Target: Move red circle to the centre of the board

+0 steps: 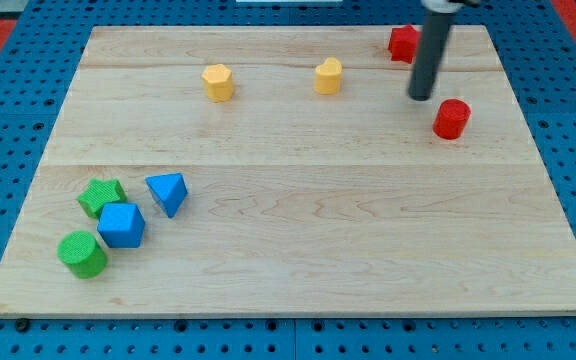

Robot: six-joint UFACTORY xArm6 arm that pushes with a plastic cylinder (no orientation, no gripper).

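there are no jaws here, only my tip [422, 97], which holds nothing and sits just left of and above the red circle block [451, 119] without touching. a second red block [402, 43] lies further above, partly behind the rod, near the wooden bench [298, 250] top edge.

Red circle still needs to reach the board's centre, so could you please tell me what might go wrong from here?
1. My tip sits just to the view's upper left of the red circle, so a push from there would likely drive it toward the board's right edge, not the centre.
2. Circling round it, the rod may clip the other red block behind it.
3. An off-centre push could let the round block slip aside.
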